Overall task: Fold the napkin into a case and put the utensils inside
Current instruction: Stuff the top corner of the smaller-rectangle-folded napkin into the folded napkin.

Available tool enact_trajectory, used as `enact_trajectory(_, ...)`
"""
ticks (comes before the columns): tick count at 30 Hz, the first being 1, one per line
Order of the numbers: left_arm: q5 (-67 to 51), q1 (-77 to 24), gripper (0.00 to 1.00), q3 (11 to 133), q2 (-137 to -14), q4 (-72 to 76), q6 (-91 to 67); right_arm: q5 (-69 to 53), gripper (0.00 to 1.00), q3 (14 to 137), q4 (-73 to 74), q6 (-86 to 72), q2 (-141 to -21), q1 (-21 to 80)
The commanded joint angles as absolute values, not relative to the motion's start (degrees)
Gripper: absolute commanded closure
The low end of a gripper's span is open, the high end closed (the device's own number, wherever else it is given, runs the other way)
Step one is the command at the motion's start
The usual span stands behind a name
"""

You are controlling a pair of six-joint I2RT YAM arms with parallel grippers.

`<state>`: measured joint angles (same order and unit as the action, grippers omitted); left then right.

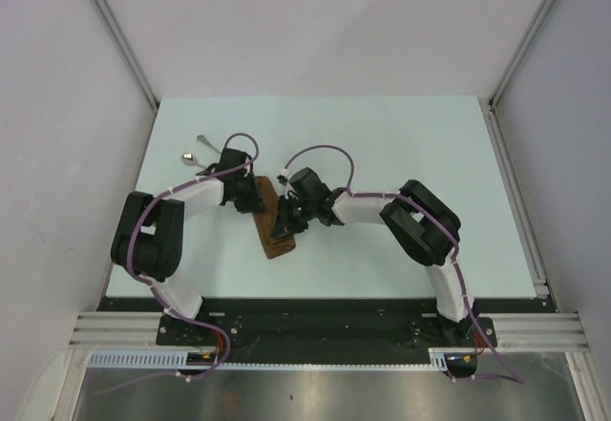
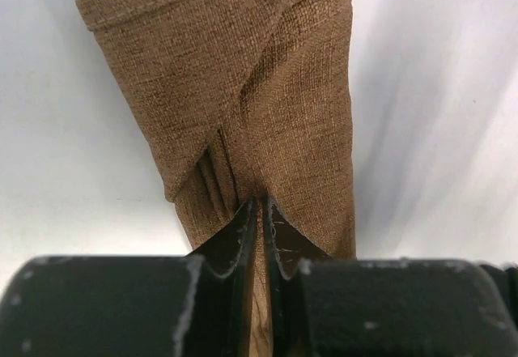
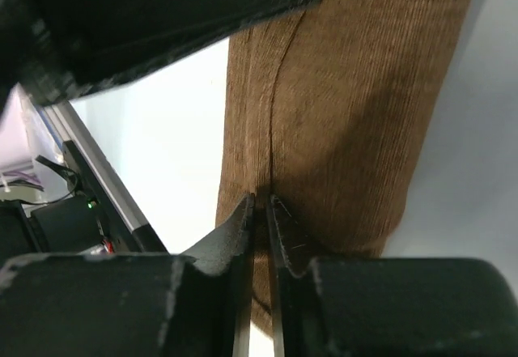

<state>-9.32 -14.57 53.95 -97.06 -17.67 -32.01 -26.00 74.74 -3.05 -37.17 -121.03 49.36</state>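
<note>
Napkin (image 2: 267,106): soft, thin, light; folds prob. spring open. Left fingers (image 2: 231,248) & right fingers (image 3: 228,240) narrow, pinching cloth. Best gripped at layered edges.

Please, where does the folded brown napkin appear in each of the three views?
Top external: the napkin is a slanted narrow strip, left of the table's centre.
Left wrist: the napkin fills the middle of the picture, from the top edge downward.
Right wrist: the napkin takes the upper right.
Shared landmark: the pale table lies under it in every view.
</note>
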Motion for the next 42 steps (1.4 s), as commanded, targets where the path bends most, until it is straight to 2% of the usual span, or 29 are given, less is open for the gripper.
enact_trajectory(1, -6.9, -14.5, 0.89, 52.8, -96.9, -18.1, -32.2, -22.4, 0.84, 75.5, 3.1, -33.9, -114.2, 49.6)
enact_trajectory(10, -8.0, -13.2, 0.90, 51.5, -94.3, -17.8, -30.9, -24.0, 0.81, 71.7, 2.0, -33.3, -111.0, 50.1)
enact_trajectory(13, -8.6, -13.8, 0.79, 51.8, -90.5, -18.2, -29.3, -24.3, 0.77, 71.5, 2.4, -32.0, -111.4, 50.3)
enact_trajectory(14, -7.6, -14.1, 0.70, 51.7, -87.2, -18.9, -28.9, -23.6, 0.73, 72.0, 3.2, -30.9, -111.2, 50.4)
enact_trajectory(18, -4.6, -14.4, 0.64, 50.9, -79.7, -22.2, -28.5, -20.4, 0.64, 75.5, 8.6, -25.8, -111.6, 50.9)
enact_trajectory(21, -4.0, -14.2, 0.69, 48.1, -75.2, -24.5, -32.8, -18.2, 0.62, 78.5, 12.4, -22.7, -111.7, 51.7)
enact_trajectory(26, -7.6, -14.1, 0.87, 41.1, -74.9, -23.6, -38.8, -14.2, 0.58, 83.3, 19.1, -18.1, -112.1, 53.5)
enact_trajectory(34, -11.9, -13.3, 0.91, 35.1, -76.4, -16.4, -42.8, -7.6, 0.49, 95.7, 31.3, -13.3, -119.5, 56.7)
enact_trajectory(42, -14.9, -11.3, 0.92, 30.9, -77.3, -12.1, -47.5, -0.5, 0.43, 100.2, 35.8, -11.6, -124.0, 59.8)
